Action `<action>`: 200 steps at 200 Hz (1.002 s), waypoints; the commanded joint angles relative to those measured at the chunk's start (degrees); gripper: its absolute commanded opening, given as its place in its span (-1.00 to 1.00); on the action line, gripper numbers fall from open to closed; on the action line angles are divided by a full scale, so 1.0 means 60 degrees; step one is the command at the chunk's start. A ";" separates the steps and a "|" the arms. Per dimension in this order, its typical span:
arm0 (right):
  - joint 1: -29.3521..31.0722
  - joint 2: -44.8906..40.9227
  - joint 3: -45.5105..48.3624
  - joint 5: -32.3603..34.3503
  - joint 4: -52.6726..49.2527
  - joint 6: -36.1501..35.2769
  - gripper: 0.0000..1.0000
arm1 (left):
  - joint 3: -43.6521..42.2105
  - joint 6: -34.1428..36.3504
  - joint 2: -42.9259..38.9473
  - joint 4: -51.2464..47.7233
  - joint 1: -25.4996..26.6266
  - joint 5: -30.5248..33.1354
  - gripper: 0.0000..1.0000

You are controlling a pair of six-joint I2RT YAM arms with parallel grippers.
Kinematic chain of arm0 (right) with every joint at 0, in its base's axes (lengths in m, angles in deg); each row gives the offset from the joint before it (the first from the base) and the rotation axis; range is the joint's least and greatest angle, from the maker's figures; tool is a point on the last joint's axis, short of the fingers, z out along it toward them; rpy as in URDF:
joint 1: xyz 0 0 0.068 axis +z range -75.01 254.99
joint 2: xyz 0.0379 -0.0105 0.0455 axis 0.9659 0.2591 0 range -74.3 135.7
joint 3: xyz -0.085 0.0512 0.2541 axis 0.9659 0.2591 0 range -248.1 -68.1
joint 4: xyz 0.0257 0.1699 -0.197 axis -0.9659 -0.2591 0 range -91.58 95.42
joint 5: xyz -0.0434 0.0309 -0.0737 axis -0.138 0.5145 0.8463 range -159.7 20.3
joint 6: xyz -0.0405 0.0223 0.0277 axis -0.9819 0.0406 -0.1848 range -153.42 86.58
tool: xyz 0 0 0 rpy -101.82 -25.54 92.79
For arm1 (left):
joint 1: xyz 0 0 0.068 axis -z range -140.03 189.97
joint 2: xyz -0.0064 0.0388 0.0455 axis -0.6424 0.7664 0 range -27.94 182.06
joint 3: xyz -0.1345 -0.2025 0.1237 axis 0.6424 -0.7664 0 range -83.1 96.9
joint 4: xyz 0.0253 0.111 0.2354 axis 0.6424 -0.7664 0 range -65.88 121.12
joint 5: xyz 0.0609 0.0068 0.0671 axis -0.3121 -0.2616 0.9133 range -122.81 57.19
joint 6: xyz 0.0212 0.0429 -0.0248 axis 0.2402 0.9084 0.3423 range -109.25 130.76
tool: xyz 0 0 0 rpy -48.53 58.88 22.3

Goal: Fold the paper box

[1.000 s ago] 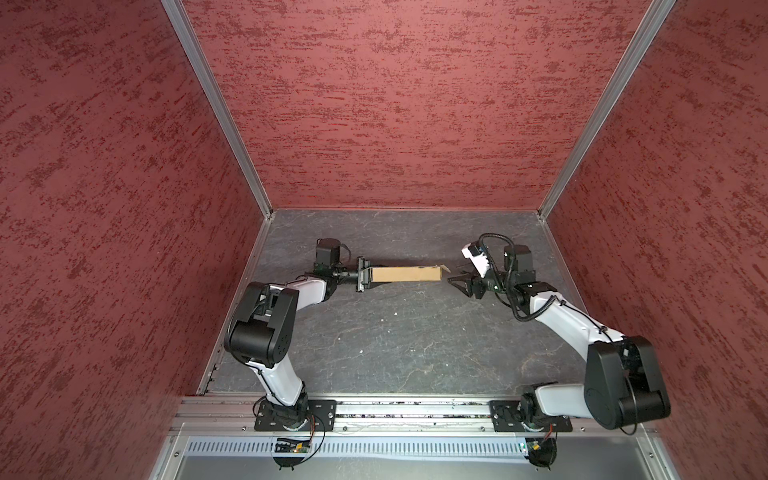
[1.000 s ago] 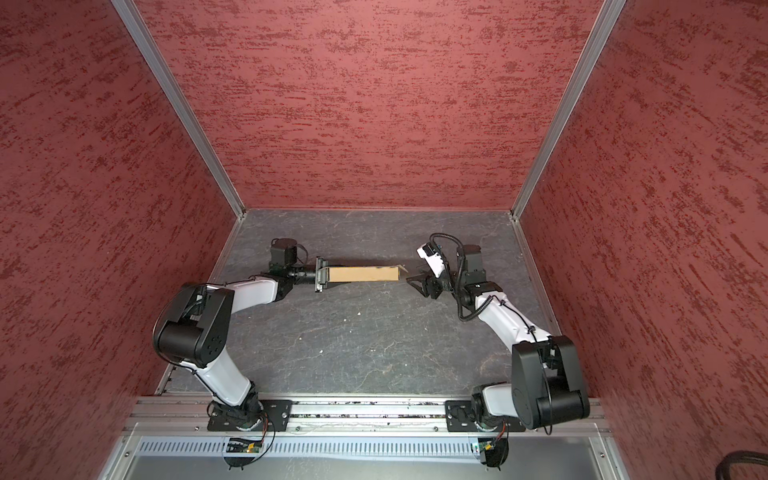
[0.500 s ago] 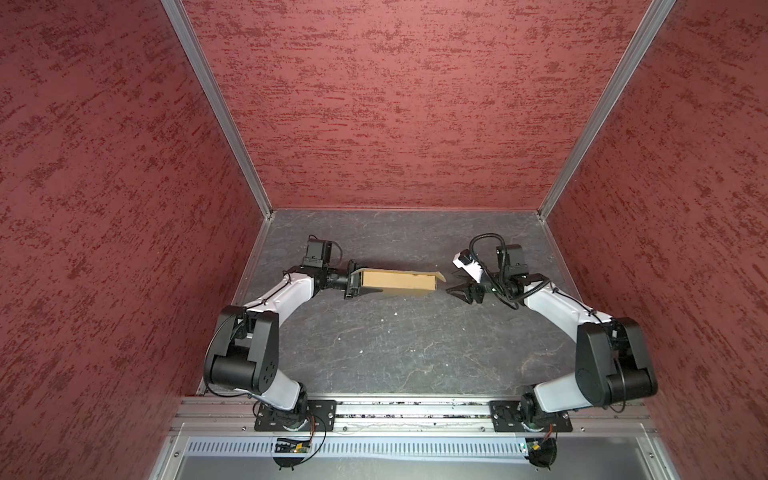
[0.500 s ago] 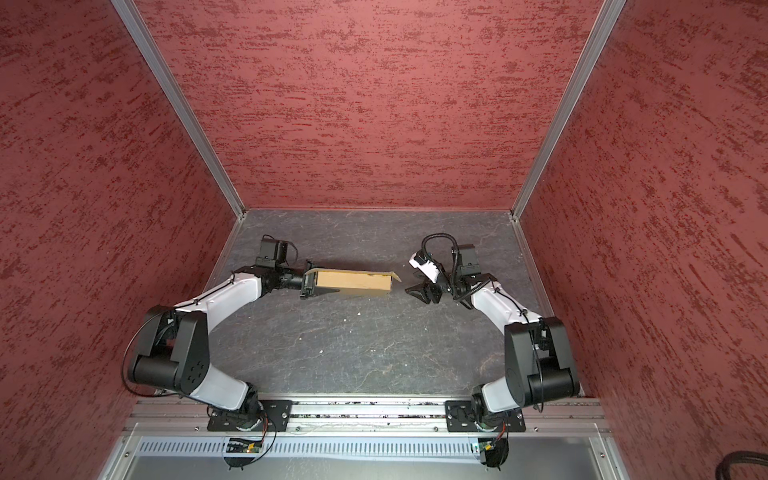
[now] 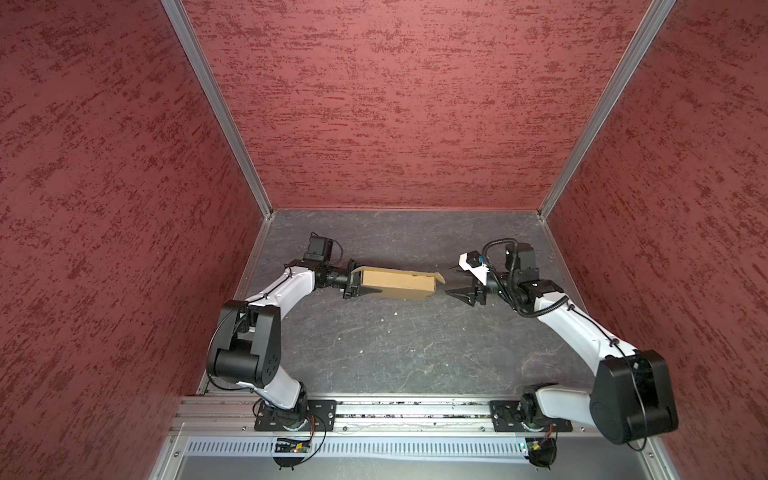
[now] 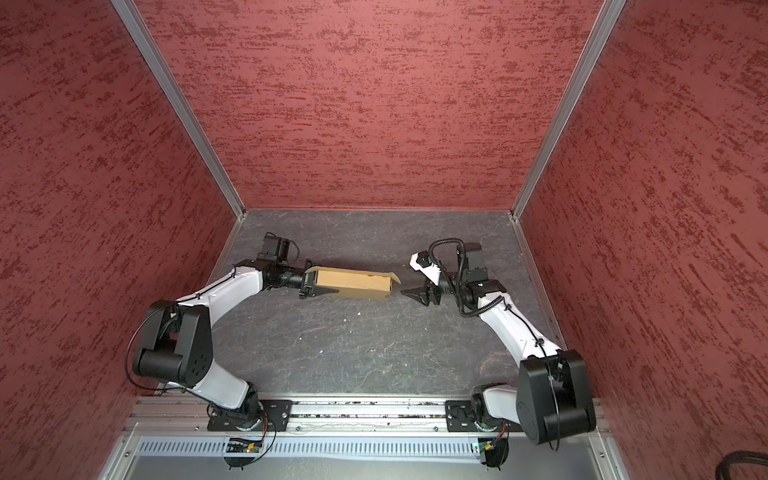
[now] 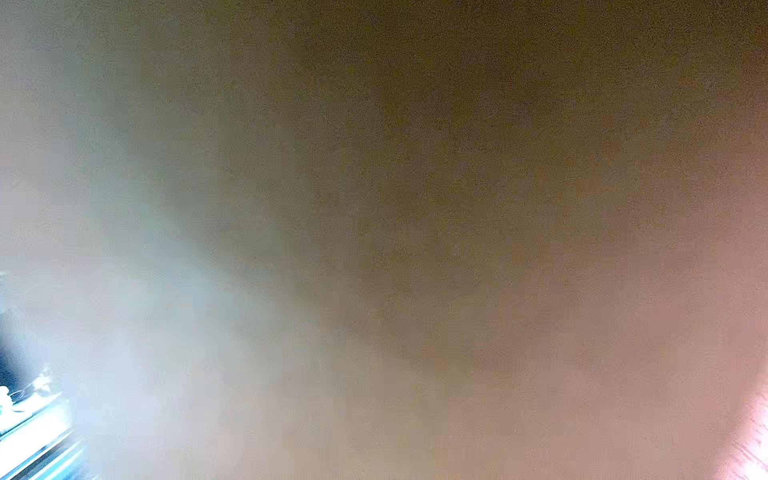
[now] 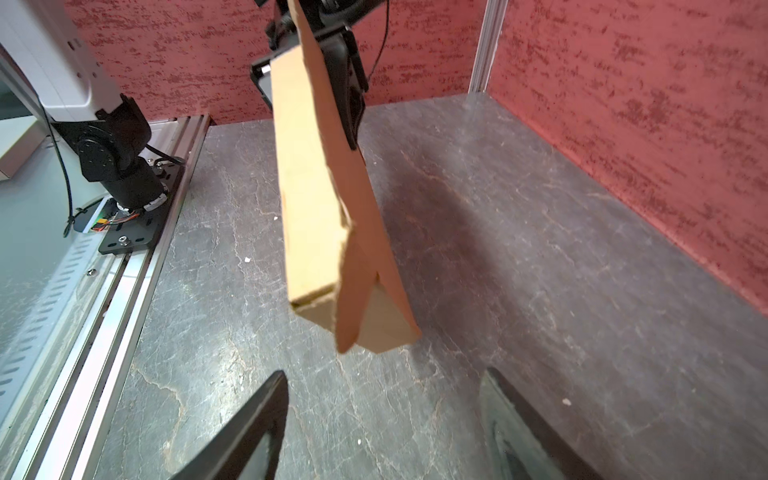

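The paper box is a brown cardboard piece folded into a long narrow shape. It hangs level above the table, and a loose flap sticks out at its right end. My left gripper is shut on its left end. In the right wrist view the box stretches away to the left gripper's black fingers. My right gripper is open with nothing in it, a short gap from the box's right end. The left wrist view is filled with blurred brown cardboard.
The dark grey table is closed in by red walls at the back and on both sides. An aluminium rail carrying both arm bases runs along the front edge. Small white crumbs lie on the table below the box.
My right gripper's jaws have spread wider and stand off the box's right end. Both arms have shifted pose, while the box stays in the left gripper in about the same place.
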 commanded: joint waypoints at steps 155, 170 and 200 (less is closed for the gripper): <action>0.1895 0.0516 -0.0529 0.0872 0.1001 -0.0252 0.55 | 0.0480 0.0003 0.0229 0.0111 0.0379 0.0057 -0.52; 0.1982 0.0561 -0.0410 0.0855 0.1438 -0.0092 0.55 | 0.0451 -0.0023 0.0209 0.0129 0.0379 0.0059 -0.52; 0.2085 0.0652 -0.0293 0.0736 0.1967 0.0133 0.55 | 0.0518 -0.0014 0.0224 0.0161 0.0394 0.0067 -0.53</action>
